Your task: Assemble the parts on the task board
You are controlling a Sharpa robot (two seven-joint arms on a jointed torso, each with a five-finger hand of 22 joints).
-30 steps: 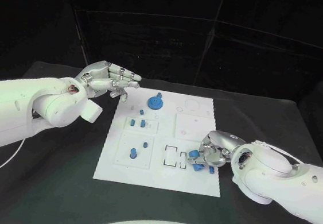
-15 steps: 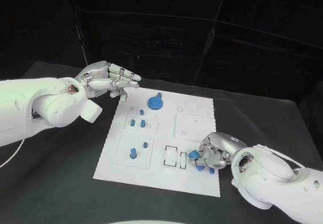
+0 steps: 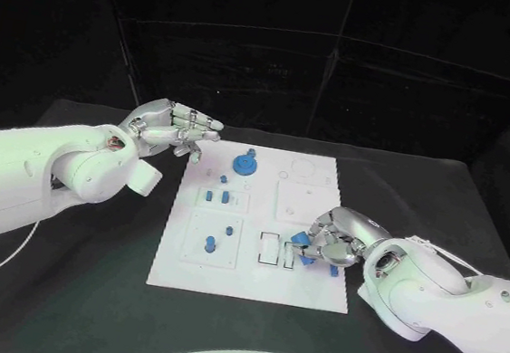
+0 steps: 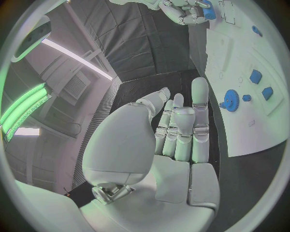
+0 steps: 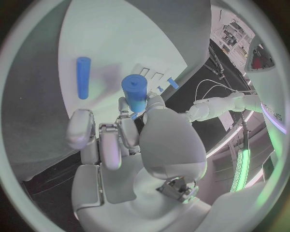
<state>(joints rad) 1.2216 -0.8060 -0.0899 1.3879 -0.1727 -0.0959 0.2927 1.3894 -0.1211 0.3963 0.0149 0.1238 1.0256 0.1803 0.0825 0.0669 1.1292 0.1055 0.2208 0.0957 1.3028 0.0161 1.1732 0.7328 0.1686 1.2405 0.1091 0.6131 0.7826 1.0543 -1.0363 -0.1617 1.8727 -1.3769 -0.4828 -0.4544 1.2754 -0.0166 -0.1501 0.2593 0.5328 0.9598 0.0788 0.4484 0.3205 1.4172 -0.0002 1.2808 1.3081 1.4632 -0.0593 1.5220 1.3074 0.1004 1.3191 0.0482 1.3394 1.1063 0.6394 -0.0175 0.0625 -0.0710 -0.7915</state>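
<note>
Shifted slightly leftward over the task board (image 3: 253, 268), right hand (image 3: 331, 237) pinches a blue cylinder (image 5: 136, 93); left hand (image 3: 173, 126) hovers, fingers curled.

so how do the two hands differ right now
The right hand grips a blue cylinder part over the task board's near right area; the left hand holds nothing. The right hand's fingers curl around its part; the left hand hangs off the board's far left corner, fingers loosely bent. Both are silver hands on white arms.

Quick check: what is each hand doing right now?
Left hand: holds nothing, fingers together, beside the task board's far left corner.
Right hand: holds a blue cylinder part over the board's right side.
</note>
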